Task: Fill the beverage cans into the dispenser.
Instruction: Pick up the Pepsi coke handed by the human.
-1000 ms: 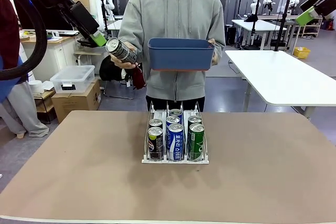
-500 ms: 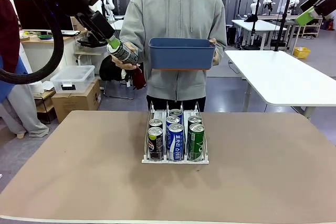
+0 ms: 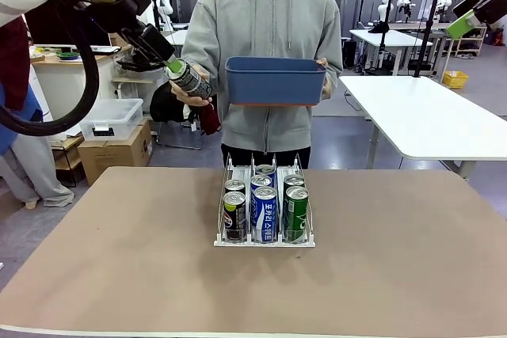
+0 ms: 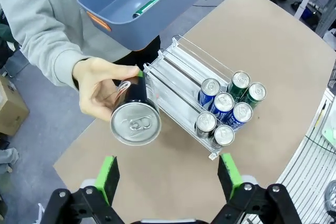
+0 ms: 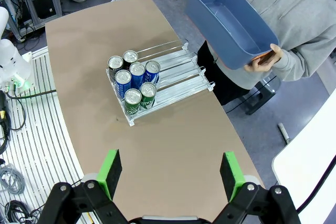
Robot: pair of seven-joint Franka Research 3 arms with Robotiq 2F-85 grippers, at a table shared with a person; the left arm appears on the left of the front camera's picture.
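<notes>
Our left hand (image 4: 168,176) is spread open, its pads clear of the dark can (image 4: 135,123) just ahead. The person (image 4: 47,30) holds that can out past the far edge of the counter (image 3: 119,259), left of the rack (image 3: 265,241). Seven cans (image 3: 264,203) fill the rack's near end. Our right hand (image 5: 170,176) hangs open, high.

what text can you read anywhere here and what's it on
"포카리스웨트": running down the front blue-and-white can in the dispenser, middle lane; small, so only likely.
front black can: a label mark, too small to read.
front green can: print too blurred to read.
held can in the person's hand: print blurred, unreadable.
</notes>
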